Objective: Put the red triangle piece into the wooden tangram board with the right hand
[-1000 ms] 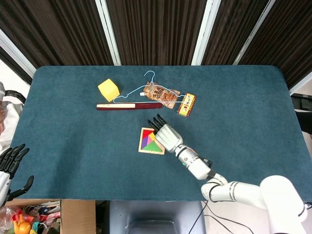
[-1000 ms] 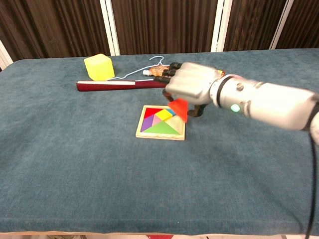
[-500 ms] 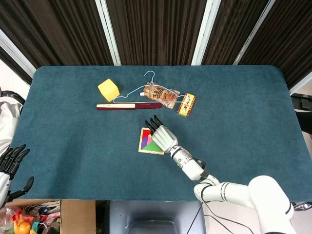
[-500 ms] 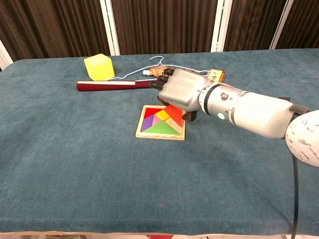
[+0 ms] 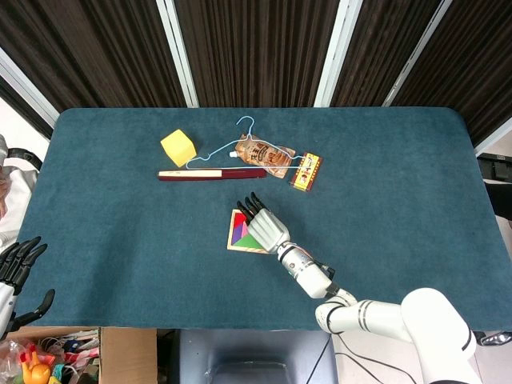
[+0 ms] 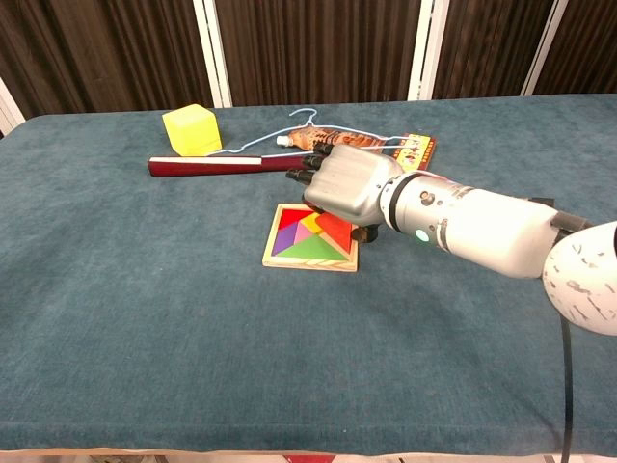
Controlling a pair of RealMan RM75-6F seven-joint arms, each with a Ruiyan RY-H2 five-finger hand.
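The wooden tangram board (image 6: 289,261) lies mid-table, filled with coloured pieces; the head view shows only the left part of the board (image 5: 238,234). My right hand (image 6: 344,183) hangs low over its right side, knuckles up, fingers pointing to the far edge. The red triangle piece (image 6: 336,228) lies nearly flat at the board's right side under the palm, pinched between the thumb and fingers. From the head, my right hand (image 5: 264,225) covers the triangle. My left hand (image 5: 18,270) stays off the table at the lower left, fingers apart and empty.
Behind the board lie a dark red bar (image 6: 222,165), a yellow cube (image 6: 190,129), a blue wire hanger (image 5: 248,128), a brown snack pouch (image 5: 268,154) and a small printed box (image 5: 306,172). A cardboard box of toys (image 5: 48,352) sits below the table's near left corner.
My right hand has moved left and down with the red triangle. The piece went from tilted in the air beside the board to lying low on the board's right side.
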